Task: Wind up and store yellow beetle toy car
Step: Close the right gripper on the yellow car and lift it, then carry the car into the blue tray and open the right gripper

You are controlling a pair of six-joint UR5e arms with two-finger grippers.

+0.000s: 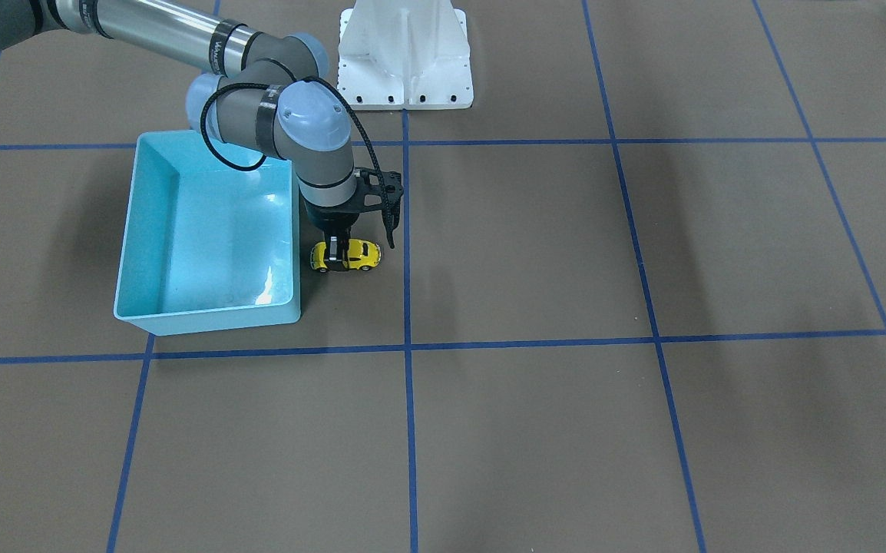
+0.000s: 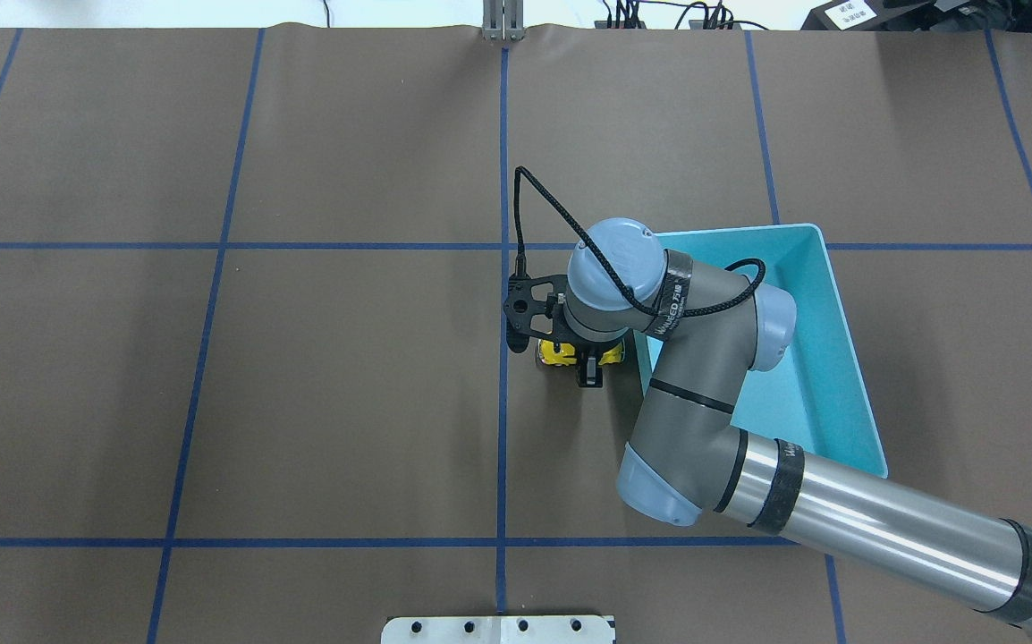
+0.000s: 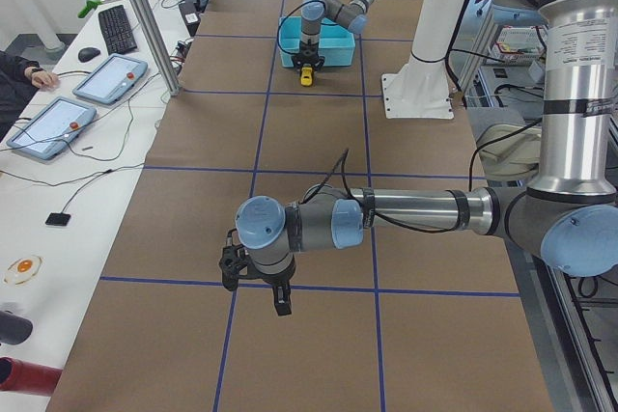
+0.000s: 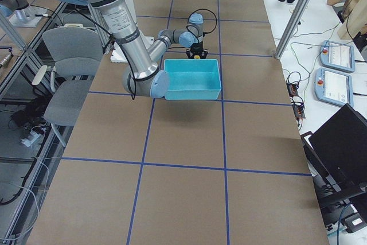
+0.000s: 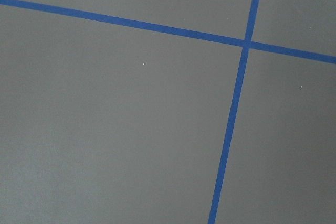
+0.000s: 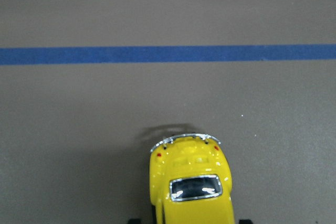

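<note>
The yellow beetle toy car (image 1: 362,253) stands on its wheels on the brown table, just beside the light-blue bin (image 1: 136,230). My right gripper (image 1: 338,257) comes straight down over it, one finger on each side of the body, shut on it. In the overhead view the car (image 2: 556,355) is mostly hidden under the wrist and the bin (image 2: 838,358) lies to its right. The right wrist view shows the car's rounded end (image 6: 191,187) with the fingertips (image 6: 244,221) at the bottom edge. My left gripper (image 3: 280,301) hovers far away over bare table; I cannot tell if it is open.
The white robot base mount (image 1: 404,61) stands behind the car near the centre line. Blue tape lines grid the brown table. The bin holds nothing. Operator desks with tablets (image 3: 106,79) lie off the far table edge.
</note>
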